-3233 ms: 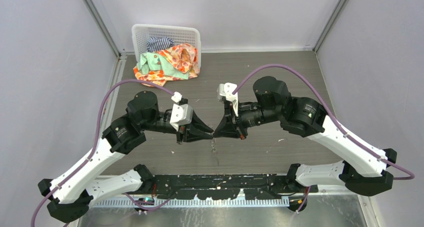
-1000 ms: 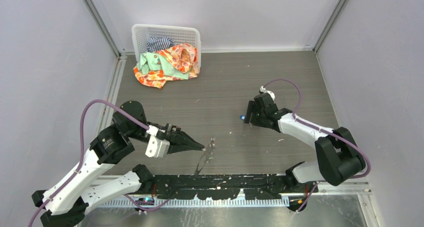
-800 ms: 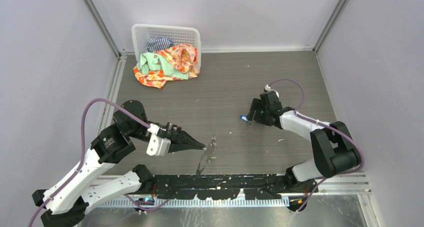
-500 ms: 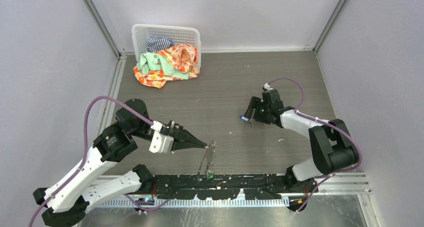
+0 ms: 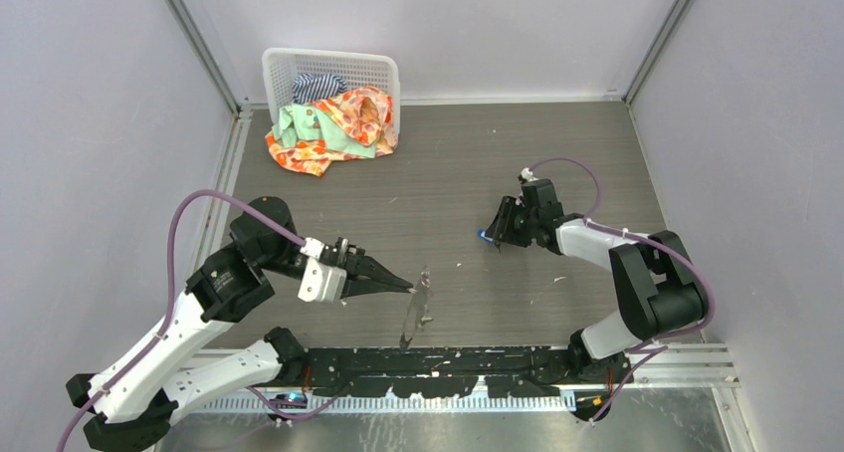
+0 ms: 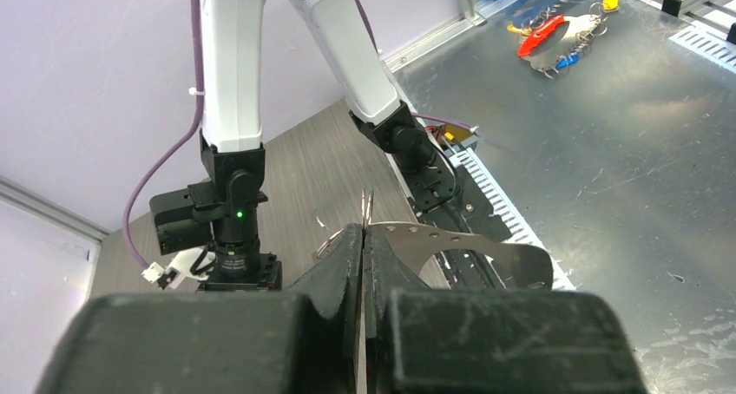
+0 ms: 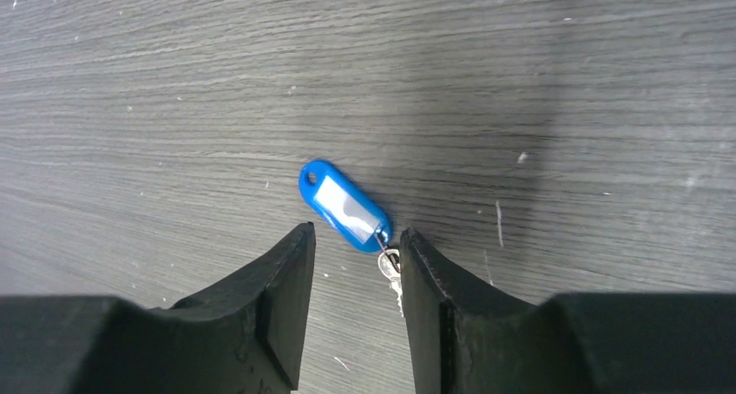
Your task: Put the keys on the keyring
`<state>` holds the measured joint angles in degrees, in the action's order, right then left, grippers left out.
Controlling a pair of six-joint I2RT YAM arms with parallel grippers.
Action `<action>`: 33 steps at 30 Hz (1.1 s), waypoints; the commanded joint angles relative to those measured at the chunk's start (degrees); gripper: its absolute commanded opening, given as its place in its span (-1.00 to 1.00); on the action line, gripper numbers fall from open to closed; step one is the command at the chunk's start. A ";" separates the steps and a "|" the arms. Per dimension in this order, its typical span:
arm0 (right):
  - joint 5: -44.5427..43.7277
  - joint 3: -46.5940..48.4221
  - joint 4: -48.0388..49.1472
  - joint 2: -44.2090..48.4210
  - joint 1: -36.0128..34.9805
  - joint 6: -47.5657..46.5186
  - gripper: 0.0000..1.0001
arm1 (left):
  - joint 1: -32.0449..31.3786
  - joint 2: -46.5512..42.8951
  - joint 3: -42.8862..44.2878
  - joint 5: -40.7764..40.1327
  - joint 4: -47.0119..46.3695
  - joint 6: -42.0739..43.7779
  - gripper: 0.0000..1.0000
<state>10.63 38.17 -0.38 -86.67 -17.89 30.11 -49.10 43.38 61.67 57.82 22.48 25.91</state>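
Right wrist view: blue key (image 7: 345, 206) lies on table (image 7: 607, 108) mid-frame, long axis upper left to lower right, lower end between tips of right pincer (image 7: 356, 233), jaws partly open, not yet gripping.

Overhead camera looks down — right wrist close over table (image 5: 438, 163).

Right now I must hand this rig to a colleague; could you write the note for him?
Left gripper: fingers shut on the keyring.
Right gripper: open, low over the table, one finger on either side of the blue key, which lies flat.
Done: keyring held; green key not visible to me.
Left: grasp the blue key and thread it on the keyring.
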 commanded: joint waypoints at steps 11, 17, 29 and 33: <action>1.82 -2.76 1.32 1.33 0.04 1.31 -0.23 | -0.12 -0.25 0.57 -0.52 -4.35 -0.60 -0.99; -0.33 -3.45 -1.51 2.81 -0.04 2.13 -0.23 | -0.10 -0.67 0.52 -0.76 -4.37 -0.99 -0.99; -3.80 -5.22 -4.32 5.54 -0.04 4.17 -0.24 | -0.07 -0.57 0.29 -0.93 -4.93 -1.27 -0.99; -5.51 -5.11 -5.84 6.77 -0.11 4.43 -0.15 | -0.10 -0.66 0.23 -1.04 -4.97 -1.23 -0.99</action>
<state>9.10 33.39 -2.09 -81.56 -17.91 34.33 -49.10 43.38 61.67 56.99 21.47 25.52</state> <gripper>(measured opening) 0.408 0.009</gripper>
